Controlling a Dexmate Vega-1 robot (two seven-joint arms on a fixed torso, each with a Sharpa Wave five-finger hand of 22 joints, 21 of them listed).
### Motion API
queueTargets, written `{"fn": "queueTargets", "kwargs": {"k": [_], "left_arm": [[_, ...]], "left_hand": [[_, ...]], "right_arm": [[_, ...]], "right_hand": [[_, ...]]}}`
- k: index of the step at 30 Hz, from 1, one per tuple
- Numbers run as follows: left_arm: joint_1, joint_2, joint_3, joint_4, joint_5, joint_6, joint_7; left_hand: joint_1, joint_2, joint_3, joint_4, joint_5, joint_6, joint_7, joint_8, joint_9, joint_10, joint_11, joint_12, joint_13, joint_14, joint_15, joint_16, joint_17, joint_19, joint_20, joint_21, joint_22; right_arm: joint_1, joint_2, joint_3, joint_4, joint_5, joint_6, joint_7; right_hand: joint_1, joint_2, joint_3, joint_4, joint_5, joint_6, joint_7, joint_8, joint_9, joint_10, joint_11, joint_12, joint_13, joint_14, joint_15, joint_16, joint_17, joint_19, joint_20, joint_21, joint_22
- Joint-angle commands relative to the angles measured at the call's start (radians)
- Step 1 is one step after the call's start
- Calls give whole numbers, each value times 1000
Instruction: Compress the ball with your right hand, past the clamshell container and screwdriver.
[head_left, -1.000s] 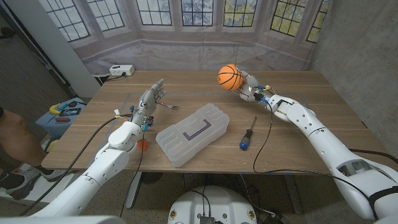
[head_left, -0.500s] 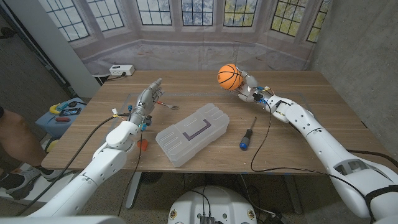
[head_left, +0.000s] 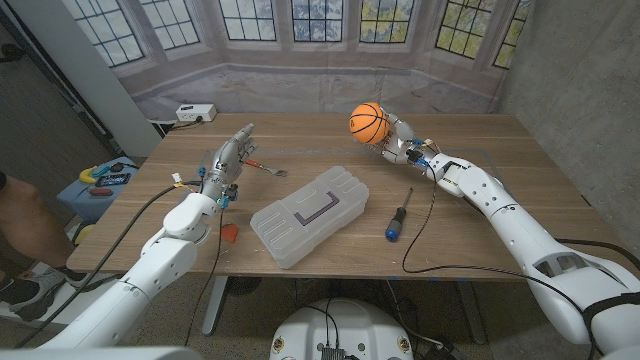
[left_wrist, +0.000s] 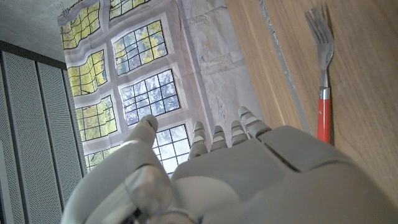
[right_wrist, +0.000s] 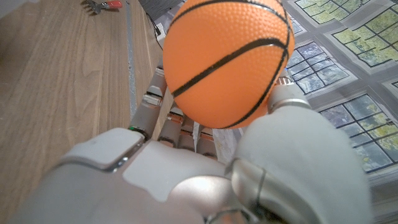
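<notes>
Your right hand (head_left: 398, 140) grips the ball (head_left: 368, 122), lifted off the bench (head_left: 480, 190) beyond the clamshell container (head_left: 309, 215) and screwdriver (head_left: 398, 216). Left hand (head_left: 230, 160) holds nothing, fingers straight and spread near the fork (head_left: 262, 168).

Orange ball (head_left: 368, 122) gripped aloft by right hand (head_left: 398, 140).

The ball (head_left: 368, 123) is orange with thin black lines, pebbled like a basketball. The container (head_left: 309, 216) is clear, cloudy plastic with a dark purple band on its lid. The screwdriver (head_left: 397, 219) has a black and blue handle. The fork (left_wrist: 321, 74) is silver with a red handle. The table (head_left: 520, 170) is brown woodgrain.
</notes>
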Motion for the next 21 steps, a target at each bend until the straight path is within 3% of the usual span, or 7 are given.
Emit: {"fn": "queueTargets", "kwargs": {"k": [1,21], "left_arm": [[3,13,-11,-11,7,4,0],[5,28,-10,-28,20,15,-4]], "left_hand": [[-7,0,4,-5,9,8,-3,0,2,3,3,5,2,3,8,1,1,4,6,-1,5],[-9,-3,5,-10,10,16,0,1,2,3,4,5,2,2,8,1,1,3,6,-1,5]], "right_arm": [[-2,-2,6,7,3,-6,18],[-17,-21,22,-2,23,-31,36]], "right_hand": [[-11,-1,-4,3,8,-7,1,-6,2,-6,0,-5,2,-3,1,-4,1,-1,2,-5,2],[-28,1,-7,4,9,-26,0,-22,2,-35,19,-15,2,-27,23,-24,1,-10,14,-10,1]]}}
